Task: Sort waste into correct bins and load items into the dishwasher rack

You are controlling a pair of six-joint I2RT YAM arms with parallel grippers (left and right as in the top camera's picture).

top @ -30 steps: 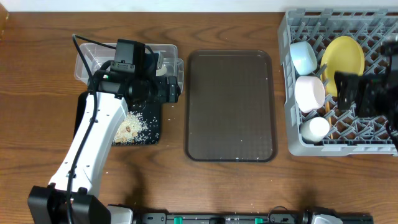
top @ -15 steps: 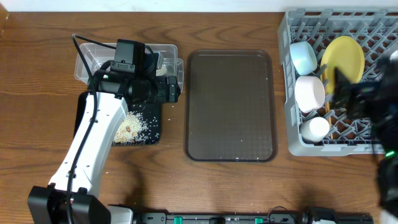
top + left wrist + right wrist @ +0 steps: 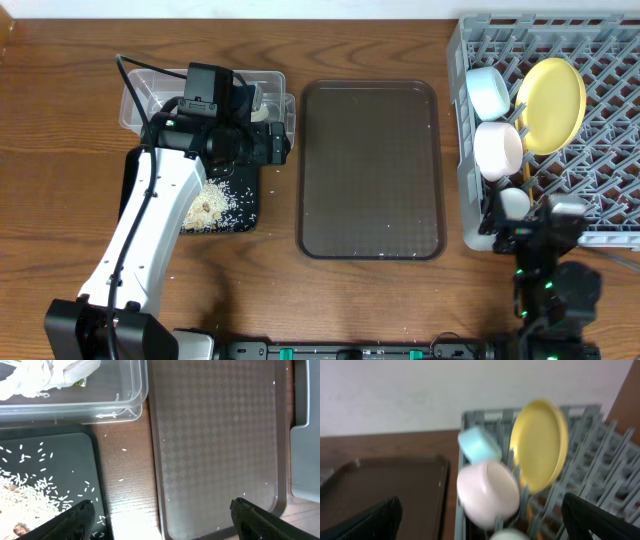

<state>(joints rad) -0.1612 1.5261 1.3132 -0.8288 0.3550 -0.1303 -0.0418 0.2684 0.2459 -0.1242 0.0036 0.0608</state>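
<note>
The grey dishwasher rack [image 3: 600,40] at the right holds the yellow plate [image 3: 550,100], light blue bowl [image 3: 487,90], white bowl [image 3: 498,150] and small white cup [image 3: 514,203]. The blurred right wrist view shows the plate [image 3: 540,445], blue bowl [image 3: 479,445] and white bowl [image 3: 487,492]. I can make out a wooden chopstick in the rack. My right gripper [image 3: 532,233] is open and empty at the rack's front left corner. My left gripper [image 3: 278,145] is open and empty by the clear tub [image 3: 135,390]. The tub holds a white crumpled scrap [image 3: 45,375] with a bit of green wrapper [image 3: 80,381]. Rice [image 3: 30,490] lies in the black tray [image 3: 245,205].
The dark brown serving tray [image 3: 370,170] lies in the middle, between the bins and the rack, with a few rice grains on it. Loose grains lie on the wood [image 3: 122,480] between the black tray and the serving tray.
My right arm has moved down to the rack's front left corner. The left arm has not moved.
</note>
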